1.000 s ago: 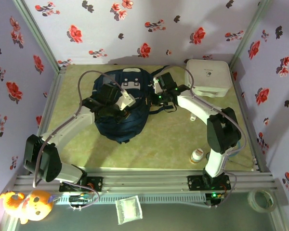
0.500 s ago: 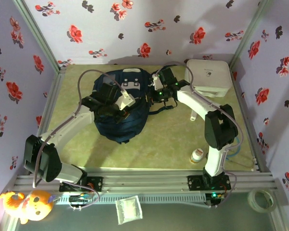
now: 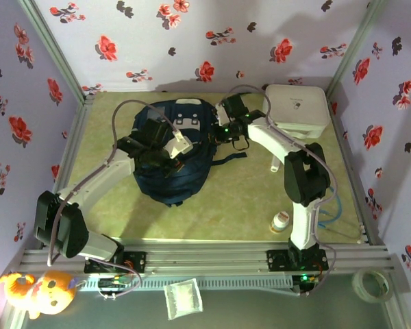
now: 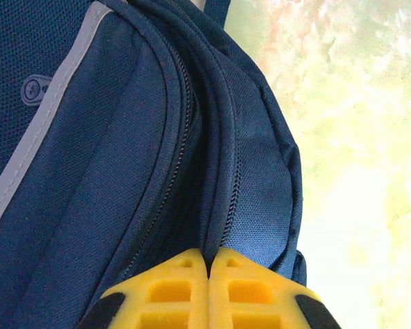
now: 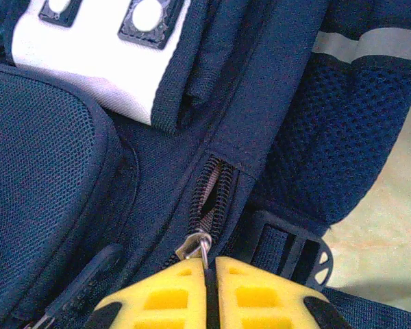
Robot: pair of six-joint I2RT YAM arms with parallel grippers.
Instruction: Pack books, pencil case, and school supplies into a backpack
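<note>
- The backpack (image 3: 171, 181) lies flat on the green tabletop (image 3: 246, 199), toward its far side, near a white box (image 3: 296, 110).
- Our left hand (image 4: 209, 257) has its yellow fingers pressed together at a seam fold on the backpack's side; we cannot tell whether fabric is caught.
- Our right hand (image 5: 211, 264) pinches the metal zipper pull (image 5: 200, 244) below the pale buckle tab (image 5: 96, 65).

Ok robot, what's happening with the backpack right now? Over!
Left fingers shut, pinching backpack fabric. Right fingers shut on zipper pull. White box sits beside, not blocking.
</note>
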